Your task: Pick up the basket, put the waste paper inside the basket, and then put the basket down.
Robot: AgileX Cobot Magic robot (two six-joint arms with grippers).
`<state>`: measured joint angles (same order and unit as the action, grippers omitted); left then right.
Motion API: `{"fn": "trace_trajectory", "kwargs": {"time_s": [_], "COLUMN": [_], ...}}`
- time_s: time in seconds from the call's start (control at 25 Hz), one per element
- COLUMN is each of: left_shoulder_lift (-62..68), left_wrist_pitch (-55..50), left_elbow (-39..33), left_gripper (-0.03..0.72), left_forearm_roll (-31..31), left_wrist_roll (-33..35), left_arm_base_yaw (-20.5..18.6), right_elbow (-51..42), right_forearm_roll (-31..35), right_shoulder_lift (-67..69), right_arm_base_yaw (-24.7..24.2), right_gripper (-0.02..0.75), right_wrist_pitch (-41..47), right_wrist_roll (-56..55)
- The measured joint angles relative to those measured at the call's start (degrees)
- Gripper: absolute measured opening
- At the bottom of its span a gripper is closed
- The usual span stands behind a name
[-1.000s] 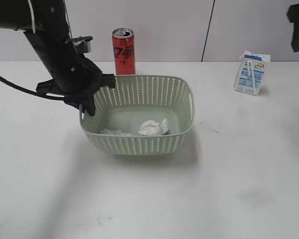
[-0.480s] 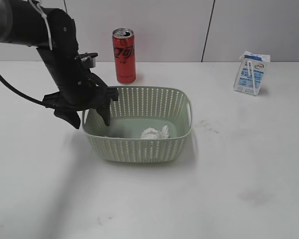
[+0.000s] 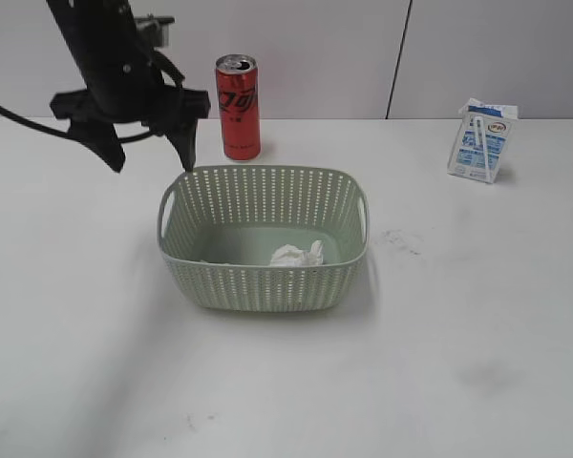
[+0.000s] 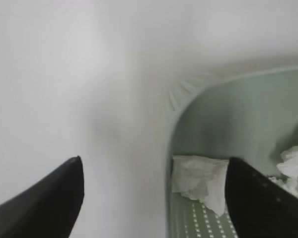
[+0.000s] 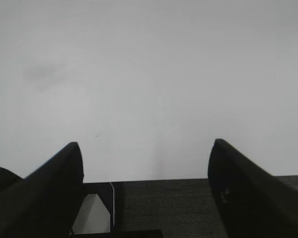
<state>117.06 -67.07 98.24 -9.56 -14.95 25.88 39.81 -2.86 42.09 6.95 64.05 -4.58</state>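
The basket sits flat on the white table near the middle of the exterior view, a pale green tub with slotted sides and a cut-out handle at each short end. The waste paper lies inside it on the floor: one crumpled white wad shows toward the near wall, and a flatter bit of white shows near the near-left corner. From the left wrist view the basket's rounded corner curves in from the right, with a wad tucked against the inside of the rim and more crumpled paper at the right edge of that view. The left gripper hangs above and behind the basket's left end, clear of the rim; its two dark fingers are spread wide, one pointing down toward the table on the far left and the other just behind the basket's far-left corner, with nothing between them and touching nothing. The right gripper shows only in its own wrist view, its jaws likewise wide apart and empty over bare table and a dark edge. Behind the basket stands a red can with dark lettering too blurred to read, upright and near the back wall. Far right stands a small blue-and-white carton with a straw on its side; its print is not legible.
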Motion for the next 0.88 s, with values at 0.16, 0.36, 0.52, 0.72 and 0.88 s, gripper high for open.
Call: {"fn": "trace_trajectory", "kwargs": {"time_s": [0.16, 0.36, 0.52, 0.72, 0.88], "left_shoulder_lift": [-0.51, -2.16, -4.24, -8.87, -14.02], "left_wrist_pitch": [-2.2, -2.36, -2.5, -2.55, -2.61], "left_elbow": [7.38, 11.27, 11.27, 8.07, 2.65], "left_gripper": [0.661, 0.655, 0.646, 0.631, 0.623], "left_forearm_roll": [6.07, 5.68, 5.68, 6.1, 7.33], "left_wrist_roll": [2.23, 4.76, 6.02, 7.8, 8.69], "left_arm_base_yaw": [-0.57, -5.78, -11.69, -17.03, -18.9], "right_elbow": [-7.46, -11.47, -11.68, -11.71, -11.71], "right_forearm_roll": [0.07, 1.65, 2.05, 2.07, 2.07], "right_shoulder_lift": [-9.64, -22.13, -30.59, -39.06, -42.3], "right_arm_base_yaw": [0.0, 0.0, 0.0, 0.0, 0.0], "right_gripper": [0.592, 0.592, 0.591, 0.591, 0.591], "right_wrist_pitch": [-0.6, -3.31, -3.9, -4.03, -4.06], "right_wrist_roll": [0.0, 0.12, 0.17, 0.22, 0.22]}}
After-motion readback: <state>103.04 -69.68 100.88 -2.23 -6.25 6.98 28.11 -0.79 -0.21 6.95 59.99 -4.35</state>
